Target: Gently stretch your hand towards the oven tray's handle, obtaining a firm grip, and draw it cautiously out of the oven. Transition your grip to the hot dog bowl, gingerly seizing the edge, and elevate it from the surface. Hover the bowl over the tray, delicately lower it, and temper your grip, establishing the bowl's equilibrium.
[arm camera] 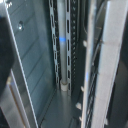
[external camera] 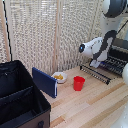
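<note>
Sitting nearest on the wooden desk [external camera: 95, 107], a black fabric case [external camera: 20, 97] fills the 8 o'clock corner. Beyond it a blue board [external camera: 44, 81] leans beside the hot dog bowl [external camera: 60, 77], with a red cup [external camera: 79, 83] just at the bowl's 3 o'clock. Farther back, at 2 o'clock, the arm [external camera: 100, 47] reaches over the oven tray [external camera: 102, 70] at the oven [external camera: 119, 52] — the end effector is almost fully open, holding nothing. The wrist view shows the oven's metal walls and rails [arm camera: 62, 45].
</note>
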### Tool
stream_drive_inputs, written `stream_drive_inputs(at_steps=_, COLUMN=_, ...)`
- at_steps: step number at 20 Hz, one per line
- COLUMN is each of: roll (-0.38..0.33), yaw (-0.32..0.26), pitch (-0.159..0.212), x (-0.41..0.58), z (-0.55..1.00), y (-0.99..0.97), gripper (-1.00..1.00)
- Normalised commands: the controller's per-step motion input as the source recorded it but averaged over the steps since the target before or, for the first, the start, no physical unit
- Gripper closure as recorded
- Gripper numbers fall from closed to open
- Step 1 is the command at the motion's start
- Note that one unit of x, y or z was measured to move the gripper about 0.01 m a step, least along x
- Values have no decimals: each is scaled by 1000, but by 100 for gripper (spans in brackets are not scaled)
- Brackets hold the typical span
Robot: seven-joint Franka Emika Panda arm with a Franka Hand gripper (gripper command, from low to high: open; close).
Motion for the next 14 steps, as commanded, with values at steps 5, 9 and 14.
stream_drive_inputs(at_steps=5, roll=-3, yaw=-8, pitch=0, x=0, z=44, y=-276, gripper=100)
stream_drive_inputs(at_steps=9, roll=6, yaw=-24, pitch=7, x=21, z=3, y=-56, gripper=100)
stream_drive_inputs(at_steps=14, roll=153, yaw=100, pitch=12, x=-6, z=24, y=315, gripper=100)
